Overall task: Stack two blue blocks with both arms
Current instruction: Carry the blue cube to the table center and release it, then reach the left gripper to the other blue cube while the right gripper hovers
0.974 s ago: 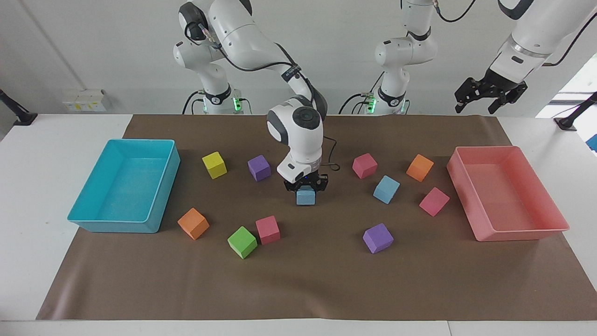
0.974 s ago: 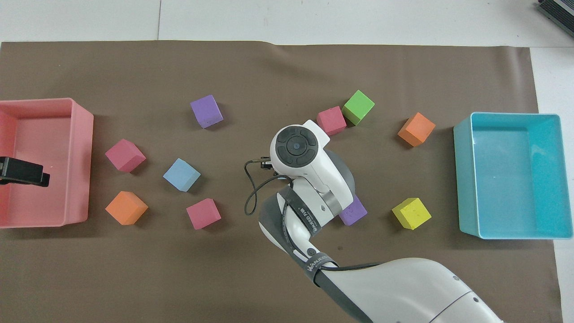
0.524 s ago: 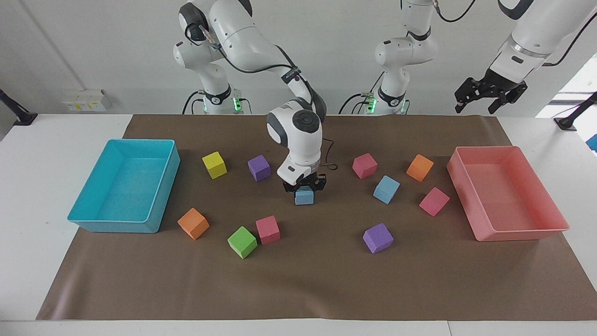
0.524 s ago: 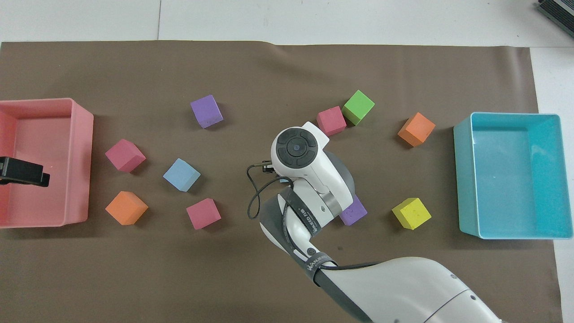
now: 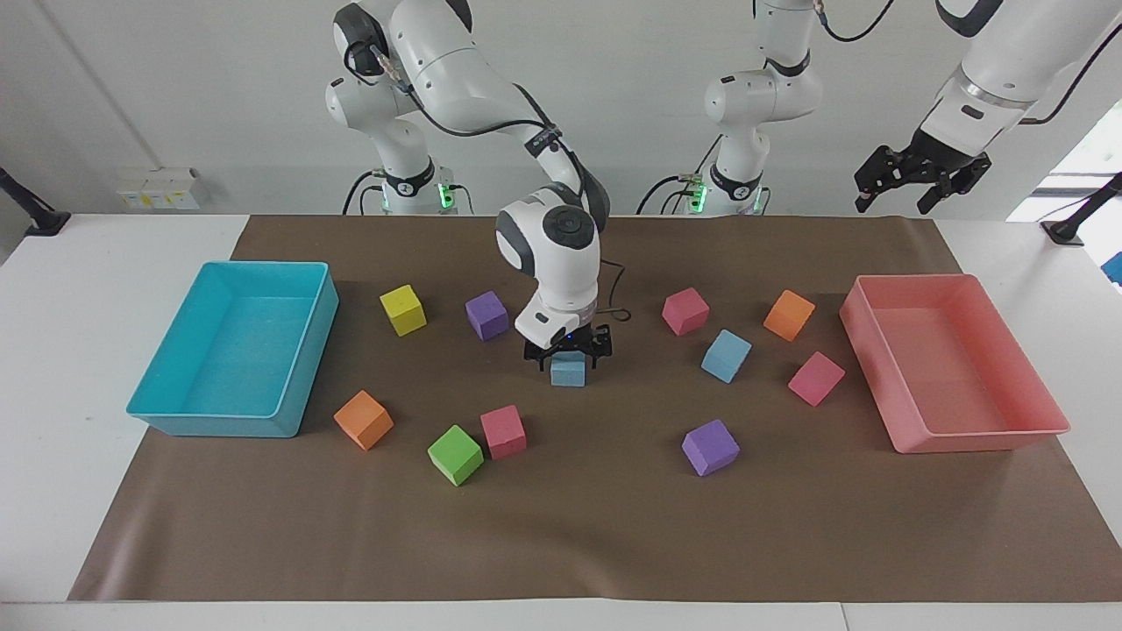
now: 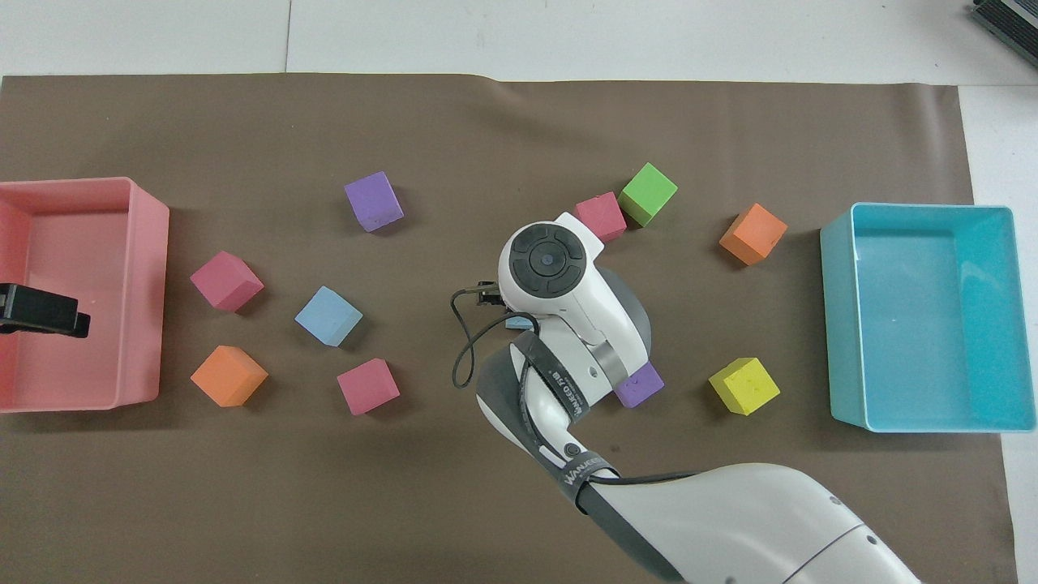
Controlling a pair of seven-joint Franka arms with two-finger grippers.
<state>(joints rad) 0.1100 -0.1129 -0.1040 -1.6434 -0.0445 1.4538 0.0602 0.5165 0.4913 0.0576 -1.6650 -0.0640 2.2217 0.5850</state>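
One blue block (image 5: pixel 568 370) rests on the brown mat mid-table; in the overhead view only a sliver of it (image 6: pixel 517 323) shows under the right arm's wrist. My right gripper (image 5: pixel 567 354) stands straight over this block, open, its fingers spread to either side of the block's top. The other blue block (image 5: pixel 726 355) (image 6: pixel 328 316) lies on the mat toward the left arm's end, free. My left gripper (image 5: pixel 920 178) (image 6: pixel 42 311) waits open, raised over the pink tray (image 5: pixel 1034 425).
A turquoise tray (image 5: pixel 289 412) sits at the right arm's end. Loose cubes surround the middle: purple (image 5: pixel 486 315), yellow (image 5: pixel 403 309), pink (image 5: pixel 503 431), green (image 5: pixel 455 455), orange (image 5: pixel 363 420), purple (image 5: pixel 710 447), pink (image 5: pixel 685 310), orange (image 5: pixel 789 315), pink (image 5: pixel 816 379).
My right gripper has gone from shut on the blue block to open, its fingers now spread wider around it. The wrist shifted slightly toward the right arm's end. The left arm stayed still.
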